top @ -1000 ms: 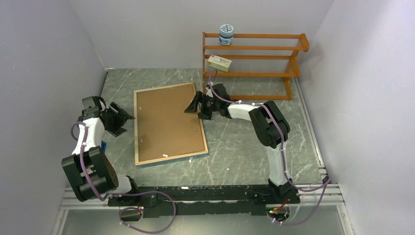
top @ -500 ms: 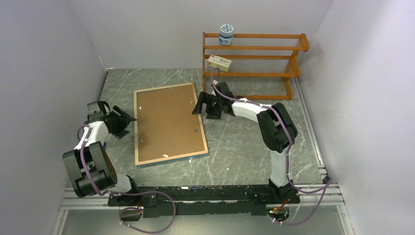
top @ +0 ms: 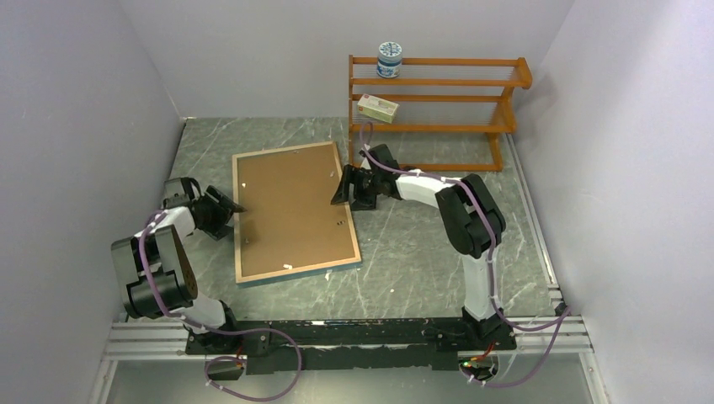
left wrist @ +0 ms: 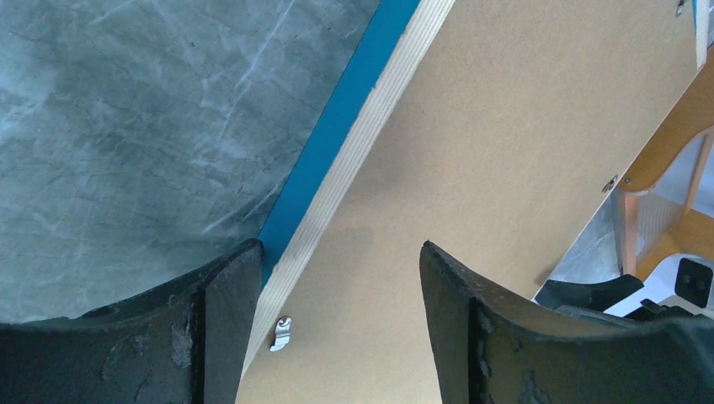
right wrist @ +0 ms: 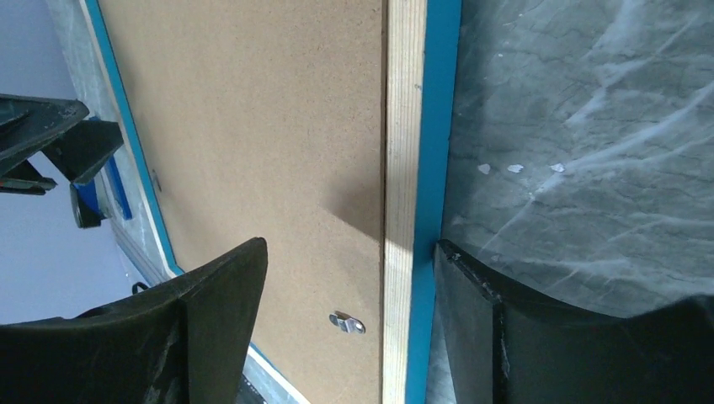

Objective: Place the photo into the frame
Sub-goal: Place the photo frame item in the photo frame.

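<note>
The frame lies face down on the table, wood-coloured rim up, with the brown backing board in it. The photo is not in view. My left gripper is open at the frame's left edge; in the left wrist view its jaws straddle the wood rim, with a metal clip between them. My right gripper is open about midway along the right edge; in the right wrist view its jaws straddle the rim above a clip.
An orange-brown shelf rack stands at the back right, just behind the right gripper, holding a jar and a small box. Walls close in the left, back and right sides.
My left gripper has moved right, from beside the frame to over its left edge. My right gripper has shifted slightly right along the right edge. Both stay open.
</note>
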Controlling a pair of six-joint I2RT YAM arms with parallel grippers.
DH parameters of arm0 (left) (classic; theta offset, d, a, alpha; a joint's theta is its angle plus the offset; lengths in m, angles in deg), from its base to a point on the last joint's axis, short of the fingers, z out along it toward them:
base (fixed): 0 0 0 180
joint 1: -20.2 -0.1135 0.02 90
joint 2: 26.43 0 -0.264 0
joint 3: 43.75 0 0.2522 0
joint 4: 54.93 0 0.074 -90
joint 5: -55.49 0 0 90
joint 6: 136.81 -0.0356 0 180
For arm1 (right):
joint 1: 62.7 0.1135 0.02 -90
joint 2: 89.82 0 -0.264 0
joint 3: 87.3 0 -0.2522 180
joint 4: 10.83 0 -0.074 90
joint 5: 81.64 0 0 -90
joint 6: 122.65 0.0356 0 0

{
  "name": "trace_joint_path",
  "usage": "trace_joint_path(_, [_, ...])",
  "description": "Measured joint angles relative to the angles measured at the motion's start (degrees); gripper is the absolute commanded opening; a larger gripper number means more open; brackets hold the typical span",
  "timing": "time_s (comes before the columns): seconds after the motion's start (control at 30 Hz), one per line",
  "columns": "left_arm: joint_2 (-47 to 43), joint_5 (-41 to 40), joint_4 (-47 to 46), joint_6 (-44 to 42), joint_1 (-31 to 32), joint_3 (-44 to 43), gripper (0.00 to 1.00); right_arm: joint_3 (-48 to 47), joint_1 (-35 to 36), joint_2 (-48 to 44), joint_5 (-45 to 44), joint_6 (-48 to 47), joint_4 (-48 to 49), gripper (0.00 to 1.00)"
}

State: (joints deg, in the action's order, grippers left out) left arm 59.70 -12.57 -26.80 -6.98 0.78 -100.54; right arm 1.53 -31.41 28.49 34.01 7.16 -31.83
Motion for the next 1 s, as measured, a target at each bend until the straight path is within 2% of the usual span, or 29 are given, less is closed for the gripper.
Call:
trace_joint_path(0.2, [-0.44,-0.44,-2.23,-0.17,1.92,1.22,0.70,3.85,-1.33,-1.07,1.66,0.22,3.85,0.65])
trace_joint_path(0.33, [-4.15,-1.07,-4.02,0.04,4.46,4.79,0.71,10.29,-1.99,-5.22,1.64,0.22,5.64,0.63])
trace_joint_path(0.63, [-16.74,-2.49,3.37,0.70,8.24,11.93,0.71,22.99,-2.05,-14.69,1.79,0.20,6.84,0.61])
trace_joint_path(1.0, [-22.45,-4.15,7.21,3.69,11.26,15.43,0.70,34.47,-2.01,-24.02,1.97,1.25,8.85,0.57])
